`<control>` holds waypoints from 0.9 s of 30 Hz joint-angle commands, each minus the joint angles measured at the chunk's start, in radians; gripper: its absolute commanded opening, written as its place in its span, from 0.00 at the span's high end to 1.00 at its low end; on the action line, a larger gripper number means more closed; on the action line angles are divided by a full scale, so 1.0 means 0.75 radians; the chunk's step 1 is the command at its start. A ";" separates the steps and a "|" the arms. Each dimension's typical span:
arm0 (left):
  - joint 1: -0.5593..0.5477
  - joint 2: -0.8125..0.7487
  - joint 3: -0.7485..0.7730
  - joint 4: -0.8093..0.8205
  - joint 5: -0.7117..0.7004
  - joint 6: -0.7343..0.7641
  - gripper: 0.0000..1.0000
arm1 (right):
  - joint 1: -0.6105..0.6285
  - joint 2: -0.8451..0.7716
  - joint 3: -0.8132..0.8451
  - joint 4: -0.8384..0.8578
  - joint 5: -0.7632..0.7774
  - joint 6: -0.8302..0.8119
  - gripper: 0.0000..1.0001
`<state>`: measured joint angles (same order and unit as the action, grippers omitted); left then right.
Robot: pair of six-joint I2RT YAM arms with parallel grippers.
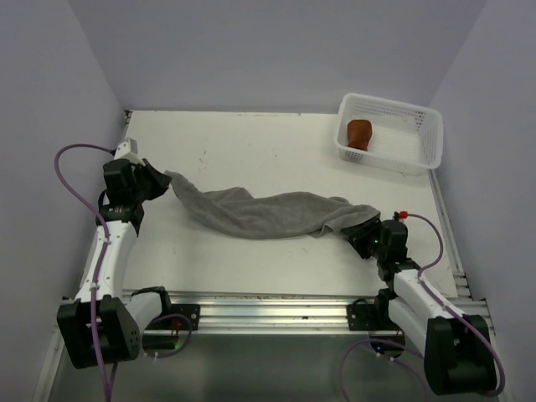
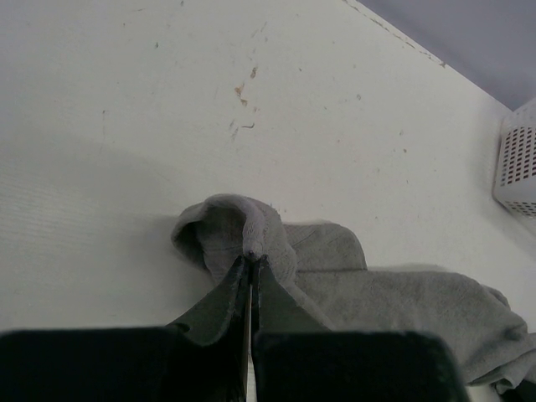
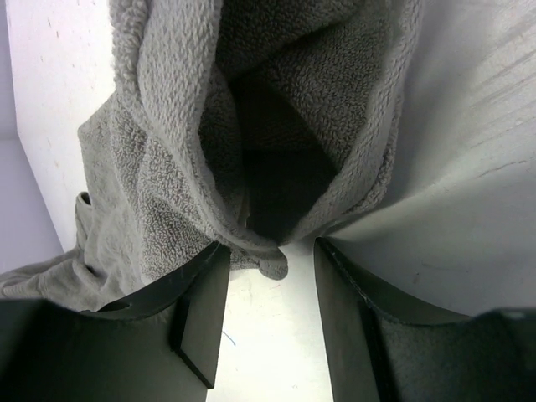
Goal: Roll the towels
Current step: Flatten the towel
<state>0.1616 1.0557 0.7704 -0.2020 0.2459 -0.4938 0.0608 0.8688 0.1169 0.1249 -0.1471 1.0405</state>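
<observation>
The grey towel [image 1: 260,213] lies crumpled in a long strip across the table, stretched between both arms. My left gripper [image 1: 167,180] is shut on its left corner; in the left wrist view the left gripper [image 2: 251,255] pinches a raised fold of the grey towel [image 2: 402,301]. My right gripper [image 1: 362,228] sits at the towel's right end. In the right wrist view the right gripper [image 3: 270,247] has its jaws apart, with the folded grey towel [image 3: 167,167] bunched at the fingertips and draped over the left finger. The rust-brown towel [image 1: 360,134] lies rolled in the basket.
A white mesh basket [image 1: 394,102] stands at the table's far right corner, and the basket's [image 2: 519,167] side shows in the left wrist view. Purple walls close in the table on three sides. A metal rail runs along the near edge.
</observation>
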 commanded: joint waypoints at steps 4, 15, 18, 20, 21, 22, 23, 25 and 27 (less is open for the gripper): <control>0.003 0.008 0.000 0.065 0.040 0.012 1.00 | 0.011 0.067 -0.033 0.109 0.043 0.038 0.54; 0.003 0.014 0.000 0.065 0.057 0.012 1.00 | 0.031 0.097 -0.029 0.132 0.049 0.100 0.62; 0.003 0.016 0.000 0.067 0.059 0.014 1.00 | 0.033 0.097 -0.013 0.130 0.033 0.118 0.65; 0.003 0.016 0.002 0.065 0.059 0.014 1.00 | 0.035 0.083 0.014 0.102 0.020 0.134 0.67; 0.003 0.016 0.002 0.067 0.059 0.016 1.00 | 0.040 0.051 0.026 0.073 0.020 0.138 0.72; 0.003 0.018 0.002 0.067 0.057 0.014 1.00 | 0.038 0.028 0.038 0.010 0.024 0.143 0.76; 0.003 0.016 0.002 0.065 0.057 0.016 1.00 | 0.040 0.002 0.067 -0.025 0.028 0.145 0.80; 0.003 0.020 0.002 0.063 0.053 0.016 1.00 | 0.042 -0.078 0.098 -0.137 0.041 0.143 0.87; 0.003 0.022 0.004 0.061 0.049 0.016 1.00 | 0.042 -0.115 0.167 -0.233 0.041 0.120 0.90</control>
<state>0.1616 1.0676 0.7704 -0.1967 0.2665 -0.4938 0.0868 0.8288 0.1501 0.0628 -0.1402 1.1313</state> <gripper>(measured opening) 0.013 0.116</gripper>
